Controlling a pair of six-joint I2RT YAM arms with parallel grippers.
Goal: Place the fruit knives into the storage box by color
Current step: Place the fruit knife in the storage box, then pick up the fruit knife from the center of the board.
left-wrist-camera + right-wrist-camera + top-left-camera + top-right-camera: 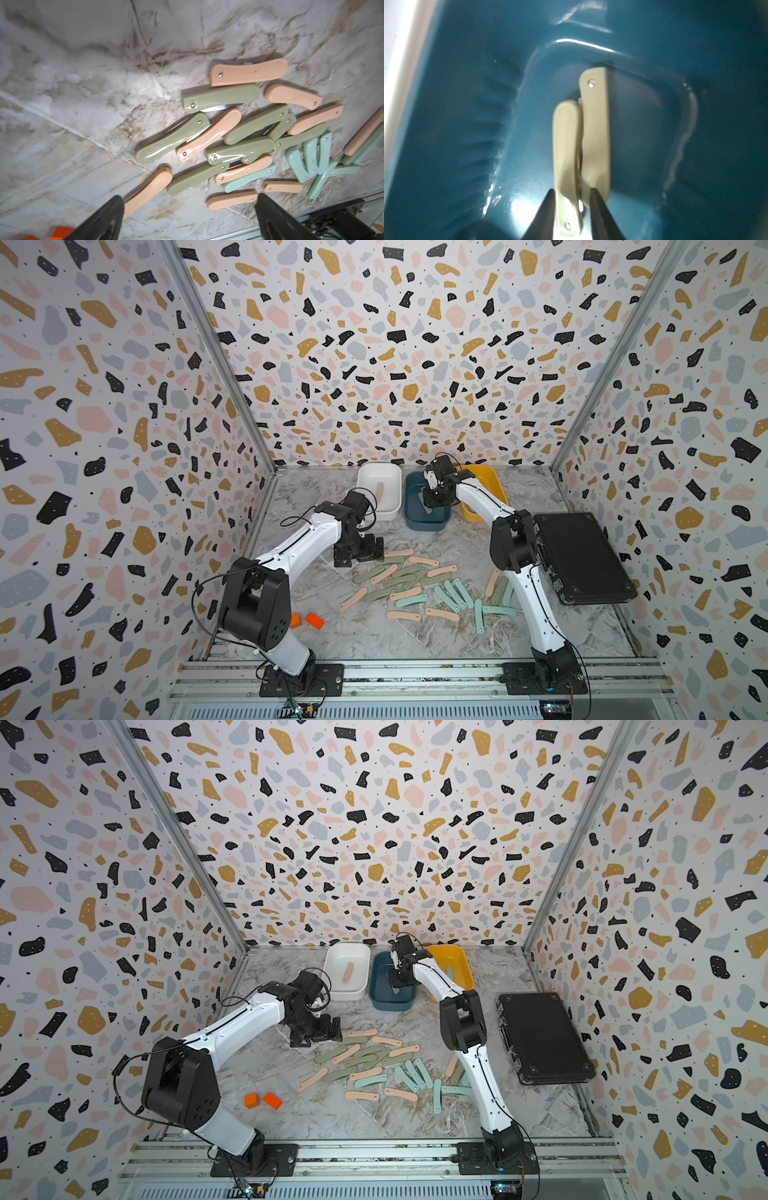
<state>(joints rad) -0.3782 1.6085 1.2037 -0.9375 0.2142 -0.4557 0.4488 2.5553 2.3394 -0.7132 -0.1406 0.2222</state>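
While the right arm leaned over the dark-teal bin (428, 524), we took our count.

Bins: three in a row along the back wall, namely the white bin (390, 512), the dark-teal bin and the yellow bin (492, 481).

Contents:
- one pink knife (380, 492) lay in the white bin;
- two sage knives (596, 128) lay side by side on the dark-teal floor;
- one teal knife (451, 972) lay in the yellow bin.

Loose on the counter (374, 643):
- nine loose pink knives (248, 71);
- some eight loose sage knives (221, 97), overlapping, so that count was unsure;
- seven loose teal knives (310, 155).

Two orange blocks (314, 620) sat near the left arm's base. One black case (582, 556) lay closed by the right wall.

The right jaws stood narrowly parted astride one sage knife near its rivet end, with a gap showing on one side. The left jaws gaped wide and empty above the pile's far-left edge.

Open room: we saw bare counter between the pile and the front rail (415, 674), and a strip between the pile and the bins.
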